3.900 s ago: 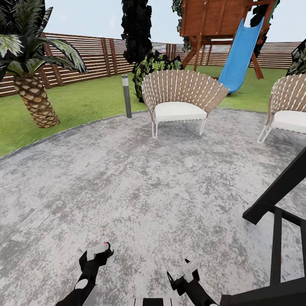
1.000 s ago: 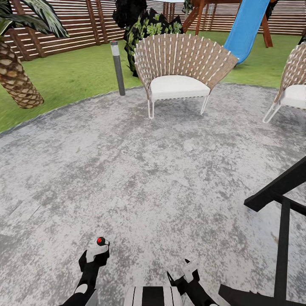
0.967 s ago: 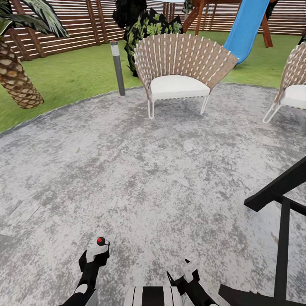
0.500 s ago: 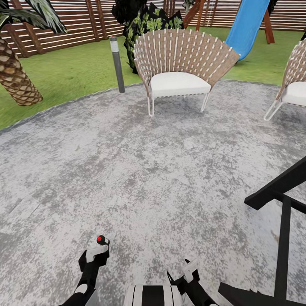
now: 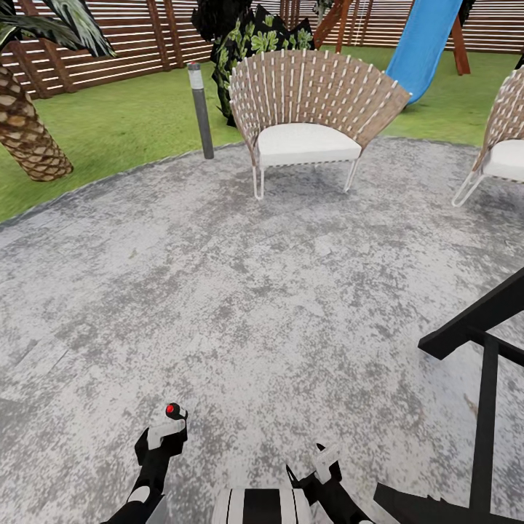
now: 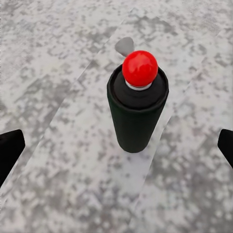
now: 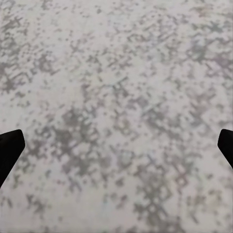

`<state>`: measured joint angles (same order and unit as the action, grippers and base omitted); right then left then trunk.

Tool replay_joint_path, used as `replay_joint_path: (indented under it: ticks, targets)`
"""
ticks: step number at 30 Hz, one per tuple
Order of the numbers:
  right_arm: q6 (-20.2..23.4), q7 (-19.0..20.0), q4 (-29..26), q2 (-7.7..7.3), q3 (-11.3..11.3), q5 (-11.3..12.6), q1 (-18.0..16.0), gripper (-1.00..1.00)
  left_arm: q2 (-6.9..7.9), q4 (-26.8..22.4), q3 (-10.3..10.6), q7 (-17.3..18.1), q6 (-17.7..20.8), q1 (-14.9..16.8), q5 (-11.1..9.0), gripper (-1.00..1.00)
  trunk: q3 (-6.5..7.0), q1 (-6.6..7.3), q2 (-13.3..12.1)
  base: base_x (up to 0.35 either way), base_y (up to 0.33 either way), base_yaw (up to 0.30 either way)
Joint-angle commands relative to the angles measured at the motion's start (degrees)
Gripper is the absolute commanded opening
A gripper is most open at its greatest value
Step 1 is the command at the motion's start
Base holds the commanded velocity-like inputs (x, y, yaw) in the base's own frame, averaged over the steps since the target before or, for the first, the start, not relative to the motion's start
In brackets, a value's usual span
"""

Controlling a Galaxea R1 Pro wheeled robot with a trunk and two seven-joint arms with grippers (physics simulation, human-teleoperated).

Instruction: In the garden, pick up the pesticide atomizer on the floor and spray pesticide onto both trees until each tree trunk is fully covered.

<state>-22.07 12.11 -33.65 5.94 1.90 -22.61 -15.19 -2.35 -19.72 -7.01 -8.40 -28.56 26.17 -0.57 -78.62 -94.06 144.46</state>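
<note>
Atomizer (image 6: 137,109) stands upright on the floor (image 6: 58,160), a dark cylinder with a red ball top (image 6: 140,68), apart from both fingers (image 6: 8,150) of the left gripper (image 5: 161,435), which is spread wide and holds nothing. From the head camera the red top shows just beyond that gripper. Judged: small, rigid and light, with smooth round walls that may slip and a narrow base that tips if nudged; best taken mid-body, below the collar, leaving the ball free for spraying. Right gripper (image 5: 323,466) well to the right of the atomizer, over bare paving, also spread and empty. Chair (image 5: 309,124), lamp post (image 5: 200,109) and palm (image 5: 29,138) well beyond the atomizer; black frame (image 5: 480,378) off to its right.
</note>
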Motion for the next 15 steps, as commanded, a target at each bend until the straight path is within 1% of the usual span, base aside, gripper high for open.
replay_joint_path:
  ticks: [1, 11, 15]
  targets:
    - [-0.2, 0.3, 0.0, 0.03, 0.2, -0.2, 0.0, 1.00, -0.03, 0.0, -0.1, 0.0, -0.2, 0.0, 0.0, 1.00, -0.03, 0.01, 0.0, 0.000, 0.000, 0.000]
    - [-0.2, 0.3, 0.1, 0.03, 0.2, -0.2, 0.0, 1.00, 0.03, 0.0, -0.2, 0.0, -0.3, 0.0, 0.0, 1.00, -0.03, 0.01, 0.0, 0.000, 0.000, 0.000]
    - [-0.2, 0.3, 0.1, 0.03, 0.2, -0.2, 0.0, 1.00, 0.06, -0.2, -0.3, 0.0, -0.3, 0.0, 0.0, 1.00, -0.92, -0.09, 0.1, 0.000, 0.000, 0.000]
